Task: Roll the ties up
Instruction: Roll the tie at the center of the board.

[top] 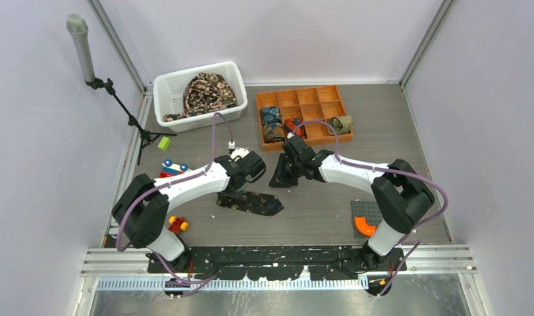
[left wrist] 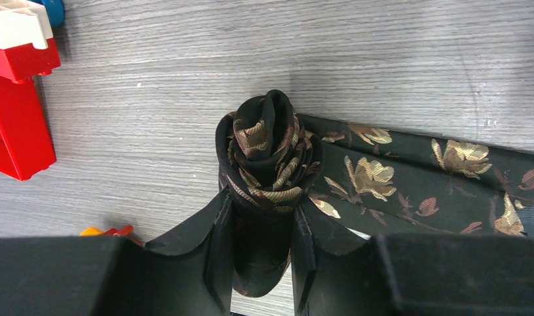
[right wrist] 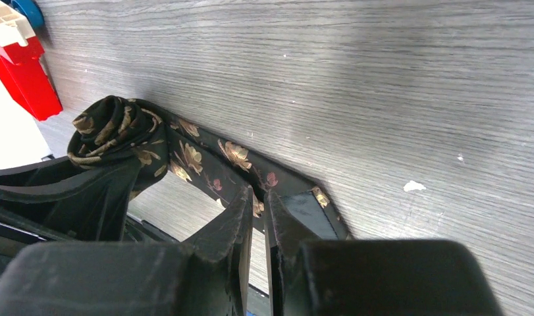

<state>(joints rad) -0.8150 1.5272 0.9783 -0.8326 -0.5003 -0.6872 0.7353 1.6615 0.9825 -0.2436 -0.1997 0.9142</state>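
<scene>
The left claw (left wrist: 264, 204) pinches the rolled end (left wrist: 267, 148) of a black tie with gold flowers (left wrist: 382, 174). The right claw (right wrist: 259, 197) is shut and empty near the flat part of the same tie, a little way along. The tie stretches from the left claw, over the middle of the grey table (top: 330, 197). To roll it well, I think the right claw should hold the flat part tight and straight while the left claw turns the roll toward it. That way the edges line up and the roll does not go loose. The white basket (top: 160, 89) at the back holds a heap of flowery ties (top: 205, 92). The orange tray (top: 317, 94) beside it holds a blue roll (top: 270, 115), a dark roll (top: 274, 133) just below it, a red roll (top: 293, 125) next to them and a tan roll (top: 343, 123) at the right edge.
</scene>
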